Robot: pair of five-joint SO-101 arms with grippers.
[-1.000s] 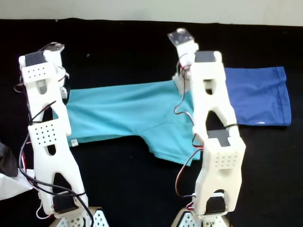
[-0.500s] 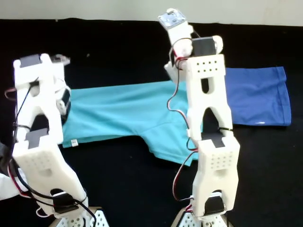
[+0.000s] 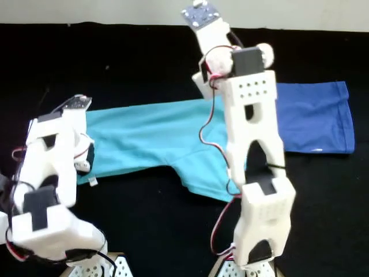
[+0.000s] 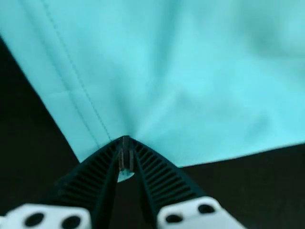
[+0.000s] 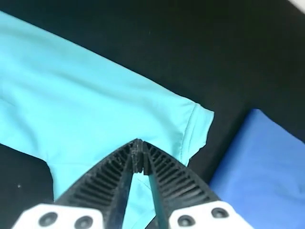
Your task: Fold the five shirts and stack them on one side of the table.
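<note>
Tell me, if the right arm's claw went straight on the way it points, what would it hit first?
Probably the flat turquoise cloth shirt beneath the right gripper; the gap is unclear.

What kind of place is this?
Probably a robot test bench: a white left arm and right arm stand at a black table with a turquoise shirt and blue shirt on it.

The table (image 3: 150, 52) lay under a plain black covering, dark all over. Along its far edge ran a pale, bare strip (image 3: 115, 10) of background
</note>
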